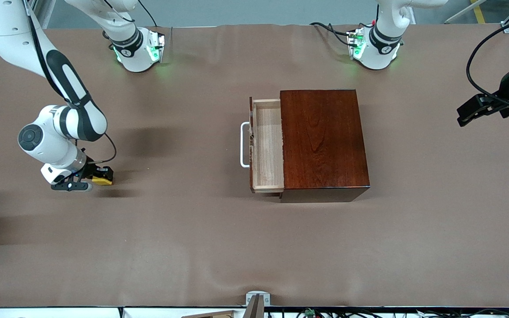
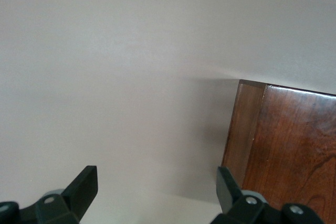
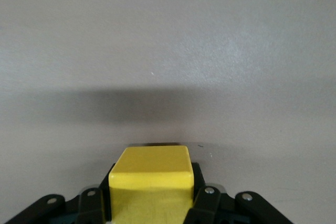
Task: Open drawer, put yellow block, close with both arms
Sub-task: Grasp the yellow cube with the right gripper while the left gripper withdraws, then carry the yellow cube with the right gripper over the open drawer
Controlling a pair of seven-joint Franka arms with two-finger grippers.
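Table [image 1: 219,247]: broad, covered in matte brown-taupe sheet with shallow creases; cables and fixtures along the edge nearest the front camera, pale floor past the robot bases. Wooden box [image 1: 323,141]: rectangular, glossy dark mahogany with visible grain, standing mid-table. Drawer [image 1: 267,145]: pale light-wood tray, pulled out toward the right arm's end of the table, interior bare; dark reddish-brown front carrying a white U-shaped bar handle [image 1: 244,145]. Yellow block [image 1: 102,179]: small bright yellow cube, plain smooth faces, square edges, low at the table surface near the right arm's end, well apart from the drawer. Right gripper [image 1: 97,176]: black, two-fingered, closed tight on the yellow block; in the right wrist view the block [image 3: 152,179] sits clamped between the fingers [image 3: 202,203], its shadow falling on the cloth. Left gripper [image 1: 469,112]: black, waiting over bare table at the left arm's end; fingers [image 2: 84,184] spread wide, holding nothing, with a corner of the box [image 2: 283,145] beside them.
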